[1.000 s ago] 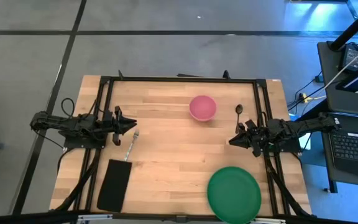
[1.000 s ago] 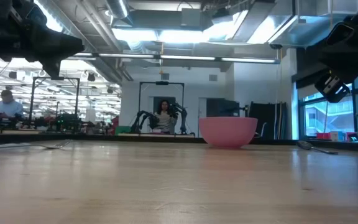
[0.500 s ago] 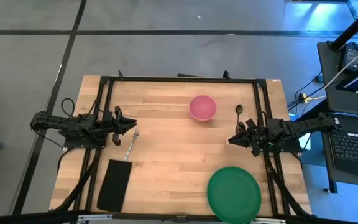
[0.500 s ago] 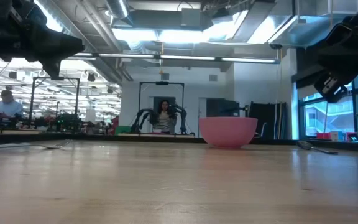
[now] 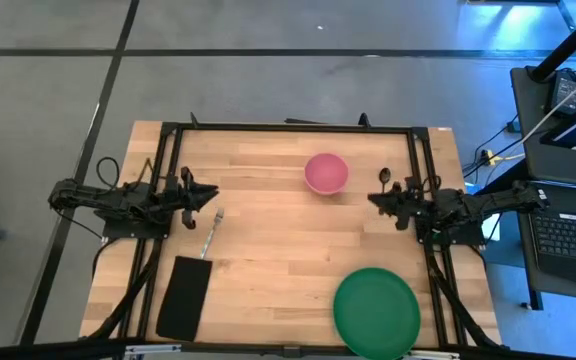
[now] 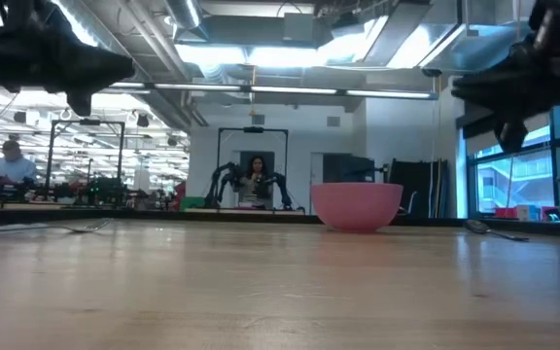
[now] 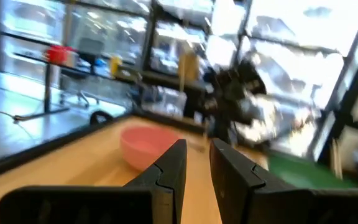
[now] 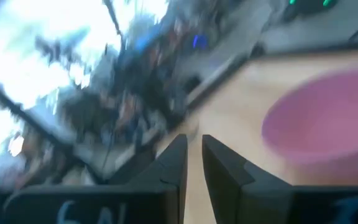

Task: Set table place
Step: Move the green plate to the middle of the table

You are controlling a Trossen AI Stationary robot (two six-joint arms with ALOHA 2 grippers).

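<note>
My right gripper (image 5: 373, 197) hovers near the right edge of the bench (image 5: 268, 250), fingers nearly together, empty, facing the bowl (image 5: 326, 172). My left gripper (image 5: 211, 194) waits at the left edge, also nearly closed. The plate (image 5: 376, 310) lies at the near right corner.

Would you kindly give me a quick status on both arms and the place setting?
Left pincer near fork, nearly shut, empty. Right pincer beside spoon, nearly shut, empty. Plate, bowl untouched, apart.

Bowl (image 5: 326, 173) left of spoon (image 5: 385, 177)
</note>
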